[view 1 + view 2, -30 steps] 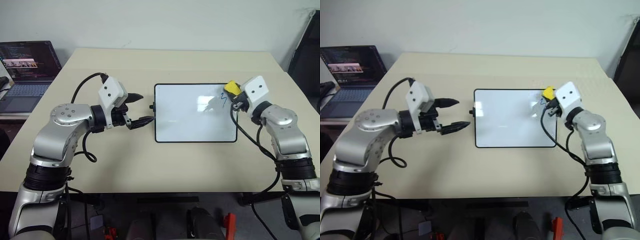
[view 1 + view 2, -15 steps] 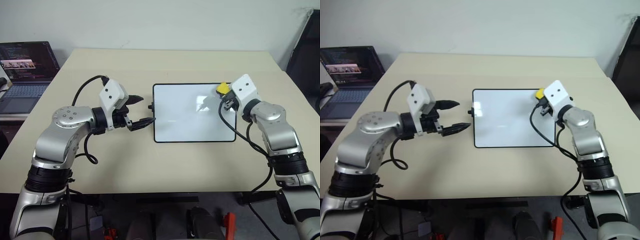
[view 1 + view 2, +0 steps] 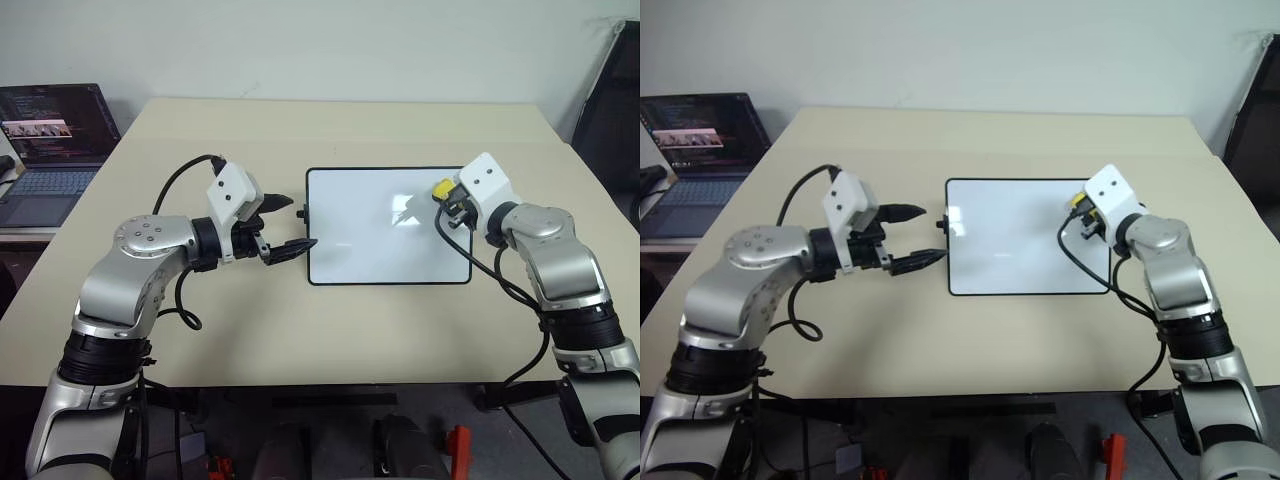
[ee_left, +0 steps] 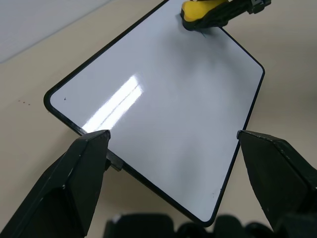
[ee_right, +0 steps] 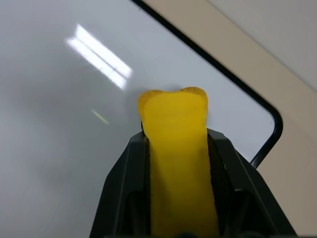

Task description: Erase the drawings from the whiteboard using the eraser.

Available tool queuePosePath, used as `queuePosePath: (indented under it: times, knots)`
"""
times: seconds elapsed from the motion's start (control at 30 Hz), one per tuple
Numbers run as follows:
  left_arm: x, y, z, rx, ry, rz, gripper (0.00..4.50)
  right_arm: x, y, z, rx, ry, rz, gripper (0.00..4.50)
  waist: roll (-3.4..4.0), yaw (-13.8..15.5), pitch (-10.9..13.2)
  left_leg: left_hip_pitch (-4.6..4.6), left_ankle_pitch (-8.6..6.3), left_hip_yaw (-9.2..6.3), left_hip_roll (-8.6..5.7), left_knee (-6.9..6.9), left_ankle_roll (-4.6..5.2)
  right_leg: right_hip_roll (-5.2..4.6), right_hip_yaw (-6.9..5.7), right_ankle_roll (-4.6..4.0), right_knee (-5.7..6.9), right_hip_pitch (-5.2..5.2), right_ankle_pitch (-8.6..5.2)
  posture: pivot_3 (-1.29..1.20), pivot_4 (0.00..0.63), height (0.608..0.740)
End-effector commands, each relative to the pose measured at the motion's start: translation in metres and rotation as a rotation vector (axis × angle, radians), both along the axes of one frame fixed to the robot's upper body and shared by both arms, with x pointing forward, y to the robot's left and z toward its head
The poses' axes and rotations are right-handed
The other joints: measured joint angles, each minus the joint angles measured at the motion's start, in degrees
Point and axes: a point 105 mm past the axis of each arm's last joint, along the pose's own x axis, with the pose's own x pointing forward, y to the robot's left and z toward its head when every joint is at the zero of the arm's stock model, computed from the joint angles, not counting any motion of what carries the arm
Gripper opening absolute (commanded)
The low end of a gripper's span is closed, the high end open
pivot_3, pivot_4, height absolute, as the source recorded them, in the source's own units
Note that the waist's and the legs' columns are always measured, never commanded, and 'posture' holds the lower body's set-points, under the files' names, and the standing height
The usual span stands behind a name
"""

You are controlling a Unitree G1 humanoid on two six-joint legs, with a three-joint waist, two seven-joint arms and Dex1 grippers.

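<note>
One whiteboard point(image 3: 388, 226) lies at the centre of the frame on the tabletop point(image 3: 350, 330), beige surface showing around its black frame. Its glossy white face shows no marks. One yellow eraser point(image 3: 443, 188) is clamped in the right pincer point(image 3: 447, 193), pressed at the board's upper right corner. Left pincer point(image 3: 292, 222) stands spread open just beside the board's left edge.

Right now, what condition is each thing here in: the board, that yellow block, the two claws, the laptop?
whiteboard: flat on the table, no marks visible.
eraser: clamped, tip at the board's far right corner.
right gripper: shut on the eraser.
left gripper: open, at the board's left edge.
laptop: open, screen lit.
</note>
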Motion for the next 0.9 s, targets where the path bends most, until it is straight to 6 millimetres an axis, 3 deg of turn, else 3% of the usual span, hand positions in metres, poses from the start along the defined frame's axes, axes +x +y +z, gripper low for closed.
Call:
queuePosePath:
  times: [0.03, 0.27, 0.4, 0.5, 0.6, 0.67, 0.73, 0.77, 0.83, 0.9]
  knots:
    - [-0.002, -0.006, 0.010, 0.001, -0.048, -0.025, 4.50, -0.010, -0.017, -0.025, -0.032, 0.111, -0.067, 1.11, -0.06, 0.1, 0.0, 0.00, 0.00, 0.00, 0.00, 0.00, 0.00, 0.00, 0.00, 0.00, 0.01, 0.01, 0.00, 0.00, 0.150, 0.740]
    - [-0.001, -0.008, 0.008, 0.000, -0.042, -0.036, 4.50, -0.035, -0.027, -0.043, -0.044, 0.189, -0.060, 1.11, -0.18, 0.0, -0.1, 0.03, 0.00, 0.02, 0.00, 0.05, 0.00, 0.00, 0.03, 0.10, -0.06, 0.07, 0.06, 0.00, 0.150, 0.740]
    - [0.000, -0.010, 0.008, 0.002, -0.042, -0.045, 4.50, -0.037, -0.027, -0.041, -0.040, 0.177, -0.062, 1.11, -0.19, -0.1, -0.1, 0.06, 0.02, 0.04, 0.00, 0.06, 0.02, 0.02, 0.06, 0.10, -0.05, 0.07, 0.11, 0.00, 0.150, 0.740]
    - [0.002, -0.011, 0.010, 0.003, -0.046, -0.050, 4.50, -0.036, -0.007, -0.010, 0.068, 0.076, 0.057, 1.11, -0.19, -0.2, -0.1, 0.05, 0.05, 0.04, 0.00, 0.05, 0.03, 0.03, 0.06, 0.11, -0.06, 0.07, 0.13, 0.00, 0.150, 0.740]
    - [0.001, -0.010, 0.012, 0.004, -0.049, -0.054, 4.50, -0.048, 0.005, 0.049, 0.308, -0.089, 0.221, 1.11, -0.09, -0.4, -0.1, 0.00, 0.04, 0.05, 0.00, 0.01, 0.03, 0.03, 0.08, 0.11, -0.09, 0.01, 0.13, 0.00, 0.150, 0.740]
    - [0.001, -0.009, 0.012, 0.006, -0.049, -0.056, 4.50, -0.049, -0.015, 0.077, 0.425, -0.183, 0.178, 1.11, -0.03, -0.4, 0.0, -0.06, 0.04, 0.03, 0.00, -0.01, 0.03, 0.03, 0.08, 0.11, -0.12, -0.03, 0.13, 0.00, 0.150, 0.740]
    - [0.000, -0.011, 0.011, 0.006, -0.042, -0.069, 4.50, -0.039, -0.060, 0.084, 0.466, -0.245, -0.012, 1.11, -0.04, -0.1, 0.0, -0.09, 0.03, 0.02, -0.01, -0.01, 0.02, 0.00, 0.05, 0.11, -0.15, -0.03, 0.13, 0.00, 0.150, 0.740]
    - [-0.001, -0.014, 0.010, 0.002, -0.037, -0.079, 4.50, -0.035, -0.081, 0.080, 0.473, -0.255, -0.109, 1.11, -0.10, 0.4, -0.1, -0.09, 0.02, 0.02, -0.01, -0.02, 0.02, 0.00, 0.03, 0.11, -0.20, -0.02, 0.13, 0.00, 0.150, 0.740]
    - [-0.006, -0.026, 0.005, -0.005, -0.018, -0.130, 4.50, -0.032, -0.121, 0.054, 0.446, -0.213, -0.281, 1.11, -0.24, 1.1, -0.2, -0.10, 0.01, 0.02, -0.01, -0.05, 0.01, -0.03, -0.02, 0.10, -0.26, 0.00, 0.12, 0.00, 0.150, 0.740]
    - [-0.012, -0.037, 0.000, -0.005, 0.001, -0.181, 4.50, -0.036, -0.142, 0.028, 0.416, -0.156, -0.352, 1.11, -0.26, 1.5, -0.2, -0.13, 0.00, 0.02, -0.04, -0.07, 0.01, -0.09, -0.06, 0.10, -0.35, 0.04, 0.12, 0.00, 0.150, 0.740]
